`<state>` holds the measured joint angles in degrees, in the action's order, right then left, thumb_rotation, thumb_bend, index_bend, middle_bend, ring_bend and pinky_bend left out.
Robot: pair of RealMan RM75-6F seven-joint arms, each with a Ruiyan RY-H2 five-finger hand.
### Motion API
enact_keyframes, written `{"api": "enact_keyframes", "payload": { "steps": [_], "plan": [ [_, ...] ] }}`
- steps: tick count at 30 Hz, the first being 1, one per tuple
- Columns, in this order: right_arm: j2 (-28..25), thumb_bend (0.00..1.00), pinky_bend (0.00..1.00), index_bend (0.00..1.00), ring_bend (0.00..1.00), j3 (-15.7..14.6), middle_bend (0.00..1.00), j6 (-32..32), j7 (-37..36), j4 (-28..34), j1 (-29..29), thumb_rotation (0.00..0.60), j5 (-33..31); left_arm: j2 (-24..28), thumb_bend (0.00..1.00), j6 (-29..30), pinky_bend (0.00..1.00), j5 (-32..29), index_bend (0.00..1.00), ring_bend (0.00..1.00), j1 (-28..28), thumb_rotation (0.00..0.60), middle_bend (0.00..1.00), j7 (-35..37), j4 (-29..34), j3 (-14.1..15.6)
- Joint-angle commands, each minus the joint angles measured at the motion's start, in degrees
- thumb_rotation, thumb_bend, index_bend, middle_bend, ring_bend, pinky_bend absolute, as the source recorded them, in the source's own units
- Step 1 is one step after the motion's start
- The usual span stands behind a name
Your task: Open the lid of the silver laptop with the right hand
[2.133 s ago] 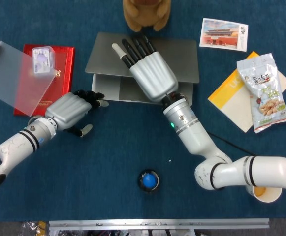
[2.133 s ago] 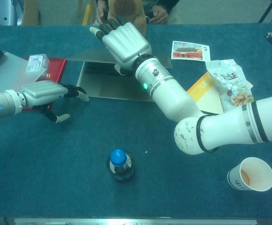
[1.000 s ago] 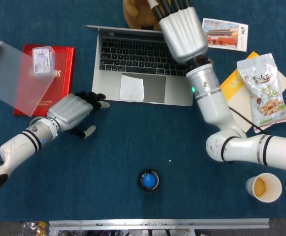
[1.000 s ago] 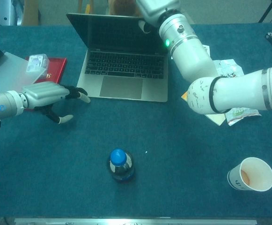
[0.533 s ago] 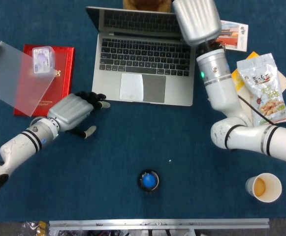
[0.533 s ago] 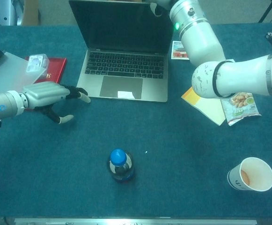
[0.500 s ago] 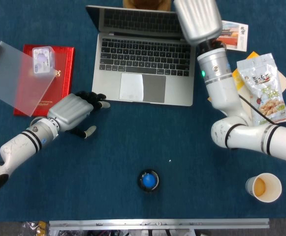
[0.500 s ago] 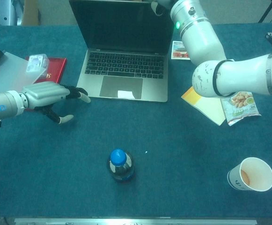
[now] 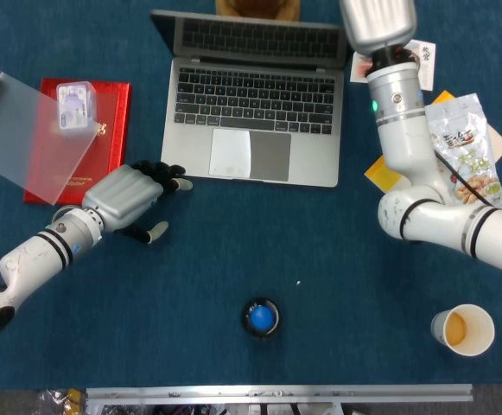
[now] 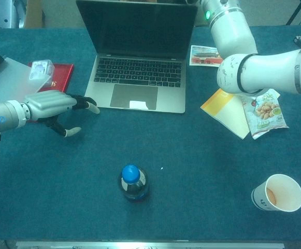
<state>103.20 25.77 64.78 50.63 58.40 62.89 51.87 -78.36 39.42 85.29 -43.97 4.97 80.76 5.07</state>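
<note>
Two hands concern us, and we can judge only one of them. Of the right hand [image 9: 377, 22], at the top edge of the head view, we see just the silver back; its fingers run out of frame, and the chest view shows only its forearm, so we cannot tell whether they are apart or closed, or whether they touch anything. A brown thing at the top centre of the head view is cut off by the frame and partly hidden behind the lid, but an earlier view shows it is a plush toy.

We see the silver laptop [image 9: 252, 130] at the upper centre of the blue tabletop [image 9: 233, 259], its lid raised and its dark screen [image 10: 135, 28] facing the chest camera. The keyboard and trackpad are exposed, with a pale patch on the trackpad.

At the lower left of the laptop, the left hand [image 9: 128, 194] lies palm down on the tabletop, fingers loosely spread with dark and pale tips pointing toward the laptop's near left corner, holding nothing and just short of the laptop.
</note>
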Motion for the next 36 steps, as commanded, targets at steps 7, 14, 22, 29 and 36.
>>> {"api": "enact_keyframes", "payload": {
  "steps": [7, 14, 22, 29, 36],
  "plan": [
    [-0.7, 0.29, 0.00, 0.04, 0.00, -0.1, 0.10, 0.5, -2.0, 0.5, 0.1, 0.600, 0.8, 0.0, 0.44, 0.1, 0.11, -0.1, 0.13, 0.07, 0.0, 0.414, 0.07, 0.0, 0.1, -0.1],
    [-2.0, 0.29, 0.00, 0.04, 0.00, 0.3, 0.10, 1.5, -1.8, 3.7, 0.1, 0.600, 0.8, 0.4, 0.44, 0.6, 0.11, -0.4, 0.13, 0.07, 0.2, 0.414, 0.07, -0.1, 0.5, -0.2],
    [-5.4, 0.29, 0.00, 0.04, 0.00, 0.5, 0.10, 2.6, -1.7, 10.8, -1.7, 0.600, -0.2, 1.6, 0.44, 2.1, 0.11, -0.5, 0.13, 0.07, 0.7, 0.413, 0.07, -0.3, 1.8, -0.7],
    [-11.2, 0.29, 0.00, 0.04, 0.00, -1.0, 0.10, 4.4, -2.0, 20.1, -5.6, 0.600, -0.6, 4.2, 0.44, 5.4, 0.11, -1.2, 0.13, 0.07, 1.8, 0.413, 0.07, -0.5, 4.3, -2.0],
    [-18.9, 0.29, 0.00, 0.04, 0.00, -3.6, 0.11, 7.4, -3.6, 29.8, -11.4, 0.600, 0.8, 8.0, 0.44, 10.9, 0.11, -2.6, 0.13, 0.07, 4.3, 0.411, 0.08, -1.5, 7.3, -3.6]
  ]
}}
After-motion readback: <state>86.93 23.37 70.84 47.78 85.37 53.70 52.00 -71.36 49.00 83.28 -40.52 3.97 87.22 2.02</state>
